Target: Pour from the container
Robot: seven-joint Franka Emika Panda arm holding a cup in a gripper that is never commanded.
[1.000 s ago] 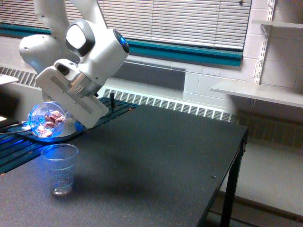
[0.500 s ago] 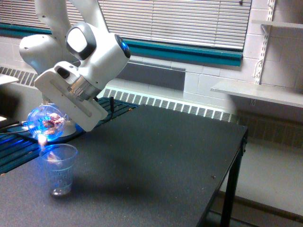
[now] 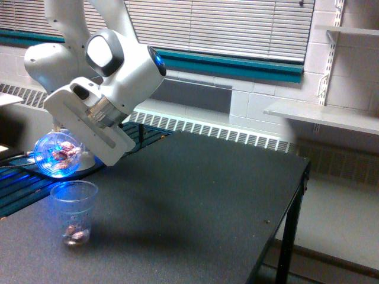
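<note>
My gripper (image 3: 74, 145) is shut on the container (image 3: 57, 155), a small clear cup lit blue. It is tipped on its side with its round mouth toward the exterior camera, and several pinkish-brown pieces still sit inside. Directly below stands a taller tapered clear cup (image 3: 74, 212), upright on the dark table (image 3: 195, 201). A few pieces lie at its bottom. My fingers are mostly hidden behind the white hand.
The white arm base (image 3: 50, 65) rises at the back left beside a dark slatted rack (image 3: 18, 183) glowing blue. The table's right edge (image 3: 299, 183) drops off to the floor. A wall shelf (image 3: 320, 112) hangs at the far right.
The container tilted further over the tall cup. Pieces fell out of it, and some now lie at the bottom of the tall cup.
</note>
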